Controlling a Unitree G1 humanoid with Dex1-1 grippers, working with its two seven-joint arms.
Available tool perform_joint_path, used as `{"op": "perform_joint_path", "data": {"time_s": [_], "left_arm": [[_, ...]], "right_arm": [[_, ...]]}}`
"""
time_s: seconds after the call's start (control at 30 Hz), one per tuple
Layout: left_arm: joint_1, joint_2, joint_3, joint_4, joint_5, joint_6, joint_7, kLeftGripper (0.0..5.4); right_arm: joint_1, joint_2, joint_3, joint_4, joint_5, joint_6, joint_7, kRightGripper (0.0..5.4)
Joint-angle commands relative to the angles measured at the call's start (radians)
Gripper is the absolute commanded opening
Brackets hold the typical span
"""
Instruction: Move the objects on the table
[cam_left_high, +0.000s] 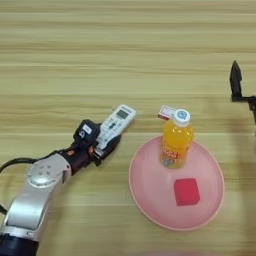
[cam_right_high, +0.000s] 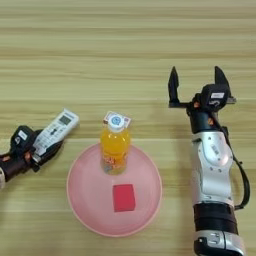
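Lying flat on a round pink plate (cam_right_high: 80, 200), the red cube (cam_right_high: 123, 197) sits near an orange juice bottle (cam_right_high: 115, 147); the white-and-red box (cam_left_high: 166, 112) peeks behind. The left gripper (cam_left_high: 102, 145) clasps the slim white remote (cam_left_high: 116, 123). The right gripper (cam_right_high: 196, 82) stands wide open, empty, above the wood-grain table (cam_right_high: 125, 50).

arms: silver-grey shells, black cuffs | wrists: orange trim, white label | cables: black | pincer fingers (cam_right_high: 173, 85): black, pointed

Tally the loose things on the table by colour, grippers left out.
Red: 1, the cube
Pink: 2, the plate and a thing barely in view
Orange: 1, the bottle
White: 1, the remote control
White-and-red: 1, the small box
Total: 6
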Motion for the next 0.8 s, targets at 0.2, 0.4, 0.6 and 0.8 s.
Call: {"op": "perform_joint_path", "data": {"time_s": [0.2,0.4,0.6,0.8], "left_arm": [[0.013,0.045,-0.056,0.021,0.051,-0.011,-0.014,2.85],[0.024,0.062,-0.082,0.020,0.068,-0.021,-0.034,2.85],[0.030,0.076,-0.096,0.020,0.064,-0.035,-0.045,2.85],[0.036,0.086,-0.106,0.016,0.066,-0.044,-0.055,2.85]], "right_arm": [[-0.005,0.004,0.001,0.010,0.000,0.008,-0.005,5.40],[-0.005,0.004,0.003,0.011,-0.001,0.007,-0.005,5.40],[-0.004,0.005,0.004,0.011,-0.003,0.006,-0.006,5.40],[-0.004,0.006,0.006,0.009,-0.003,0.007,-0.006,5.40]]}}
